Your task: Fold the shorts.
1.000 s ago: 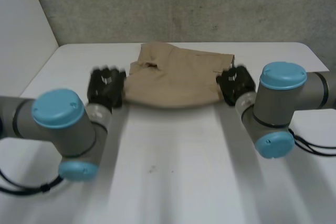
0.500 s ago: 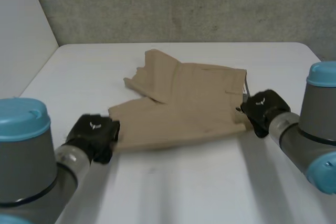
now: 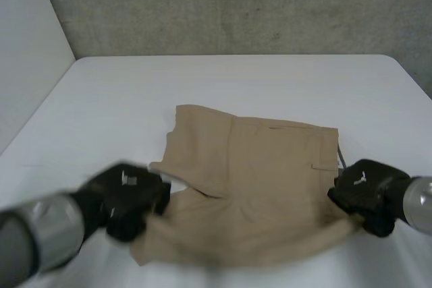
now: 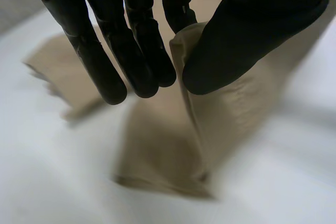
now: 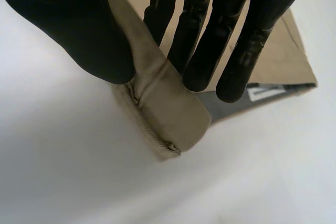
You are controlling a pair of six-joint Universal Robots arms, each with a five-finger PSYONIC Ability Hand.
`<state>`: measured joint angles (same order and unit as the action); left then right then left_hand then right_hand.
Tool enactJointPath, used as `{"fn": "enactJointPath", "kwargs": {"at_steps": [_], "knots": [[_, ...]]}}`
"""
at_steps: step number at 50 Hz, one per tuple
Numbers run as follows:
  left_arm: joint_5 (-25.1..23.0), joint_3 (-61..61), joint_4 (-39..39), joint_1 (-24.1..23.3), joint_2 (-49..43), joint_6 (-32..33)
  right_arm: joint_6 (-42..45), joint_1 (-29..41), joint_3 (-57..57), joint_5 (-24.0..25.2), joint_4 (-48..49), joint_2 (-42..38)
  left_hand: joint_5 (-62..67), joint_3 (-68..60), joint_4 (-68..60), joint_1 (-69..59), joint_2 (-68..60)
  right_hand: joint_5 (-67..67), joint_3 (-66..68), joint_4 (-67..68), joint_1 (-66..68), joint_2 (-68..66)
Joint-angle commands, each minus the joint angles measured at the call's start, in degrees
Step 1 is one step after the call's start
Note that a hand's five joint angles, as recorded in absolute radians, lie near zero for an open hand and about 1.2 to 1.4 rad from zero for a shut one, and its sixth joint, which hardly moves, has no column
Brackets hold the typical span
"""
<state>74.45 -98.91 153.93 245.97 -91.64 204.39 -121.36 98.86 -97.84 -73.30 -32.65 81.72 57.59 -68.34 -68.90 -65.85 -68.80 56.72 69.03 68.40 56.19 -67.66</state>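
Note:
Tan shorts lie on the white table, partly lifted along their near edge. My left hand holds the shorts' near left corner, and the left wrist view has the cloth pinched between thumb and fingers. My right hand holds the near right corner at the waistband. In the right wrist view, a folded hem is pinched between its thumb and fingers, with a white label behind it.
A grey wall rises behind the table's far edge. Bare white tabletop stretches beyond the shorts and to both sides of them.
Both hands have pulled the shorts from the far part of the table toward the near edge, and the garment now lies more spread out.

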Motion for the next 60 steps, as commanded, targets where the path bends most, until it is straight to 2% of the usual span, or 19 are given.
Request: {"fn": "enactJointPath", "kwargs": {"at_steps": [1,3,4,8,11,15,16,22,29,31,32,34,37,44,49,53,54,58,60], "knots": [[9.3,15.6,13.3,-2.0,-18.9,-0.1,-8.4,0.9,10.3,-6.6,7.3,-10.8,12.4,-11.7,-11.1,-14.1,-11.2,13.3,11.0,11.6,23.8,-12.3],[12.7,20.8,14.8,-3.6,-23.6,0.0,-10.9,1.9,14.3,-9.8,10.4,-13.7,12.4,-11.7,-11.1,-14.1,-11.2,13.3,11.0,11.6,23.8,-12.3],[16.3,25.7,15.9,-4.5,-28.3,0.0,-11.4,2.3,15.6,-10.7,11.7,-14.8,12.4,-11.7,-11.1,-14.1,-11.2,13.3,11.0,11.6,23.8,-12.3],[22.3,36.6,18.7,-6.0,-37.7,0.2,-13.6,5.3,20.4,-13.2,18.8,-19.2,12.4,-11.7,-11.1,-14.1,-11.2,13.3,11.0,11.6,23.8,-12.3],[22.4,41.0,22.6,-6.1,-42.1,0.3,-15.0,6.4,22.5,-13.6,25.5,-22.0,12.4,-11.7,-11.1,-14.1,-11.2,13.3,11.0,11.6,23.8,-12.3],[22.3,45.5,32.8,-7.2,-48.3,2.3,-15.7,7.1,24.0,-13.7,36.3,-26.1,12.4,-11.7,-11.1,-14.1,-11.2,13.3,11.0,11.6,23.8,-12.3],[22.6,46.7,36.8,-7.3,-50.1,4.4,-15.7,7.3,24.3,-13.8,38.6,-26.9,12.4,-11.7,-11.1,-14.1,-11.2,13.3,11.0,11.6,23.8,-12.3],[22.9,49.8,47.2,-7.3,-55.7,13.4,-15.0,8.1,26.9,-16.0,52.7,-34.1,12.4,-11.7,-11.1,-14.1,-11.2,13.3,11.0,11.6,23.8,-12.3],[22.7,53.0,56.1,-7.1,-60.3,17.2,-14.5,8.1,31.2,-16.7,59.2,-40.7,12.4,-11.7,-11.1,-14.1,-11.2,13.3,11.0,11.6,23.8,-12.3],[21.6,52.8,58.4,-7.2,-60.9,16.9,-14.6,8.2,32.1,-16.5,60.3,-42.2,8.6,-7.9,-7.3,-10.3,-7.4,-14.6,-16.9,-16.3,-4.1,15.5],[21.3,52.6,59.0,-7.3,-61.1,17.2,-14.6,8.2,32.5,-16.7,60.4,-42.7,-7.1,7.8,8.4,5.4,8.3,-30.2,-32.5,-31.9,-19.7,31.2],[20.6,52.2,59.8,-7.5,-61.2,17.5,-14.8,8.2,33.1,-17.2,60.5,-43.1,-49.9,50.7,51.2,48.2,51.1,-56.7,-59.0,-58.4,-46.2,57.7],[19.9,49.2,61.7,-8.2,-60.6,16.8,-15.7,8.3,32.7,-17.1,60.3,-42.1,-57.6,58.3,58.9,55.9,58.8,-56.7,-59.0,-58.4,-46.2,57.7],[20.7,40.6,66.5,-9.8,-54.0,16.7,-28.3,8.0,26.7,-16.4,59.6,-28.3,-57.6,58.3,58.9,55.9,58.8,-56.7,-59.0,-58.4,-46.2,57.7],[20.9,32.4,66.0,-9.5,-44.9,13.6,-35.9,7.4,21.7,-15.2,52.7,-18.5,-57.6,58.3,58.9,55.9,58.8,-56.7,-59.0,-58.4,-46.2,57.7],[20.6,23.7,63.3,-9.5,-36.2,4.5,-36.6,4.9,17.9,-12.6,44.9,-14.9,-57.6,58.3,58.9,55.9,58.8,-56.7,-59.0,-58.4,-46.2,57.7],[20.6,20.7,61.3,-9.4,-32.7,0.0,-36.7,4.5,17.1,-12.1,43.6,-14.7,-57.6,58.3,58.9,55.9,58.8,-56.7,-59.0,-58.4,-46.2,57.7],[20.4,14.6,54.3,-9.5,-25.8,-10.1,-36.9,3.0,12.7,-9.8,37.1,-14.2,-57.6,58.3,58.9,55.9,58.8,-56.7,-59.0,-58.4,-46.2,57.7],[20.3,12.7,51.5,-9.5,-23.9,-13.2,-36.9,2.3,10.0,-9.1,35.4,-14.2,-57.6,58.3,58.9,55.9,58.8,-55.6,-58.0,-57.3,-45.1,56.6]]}}
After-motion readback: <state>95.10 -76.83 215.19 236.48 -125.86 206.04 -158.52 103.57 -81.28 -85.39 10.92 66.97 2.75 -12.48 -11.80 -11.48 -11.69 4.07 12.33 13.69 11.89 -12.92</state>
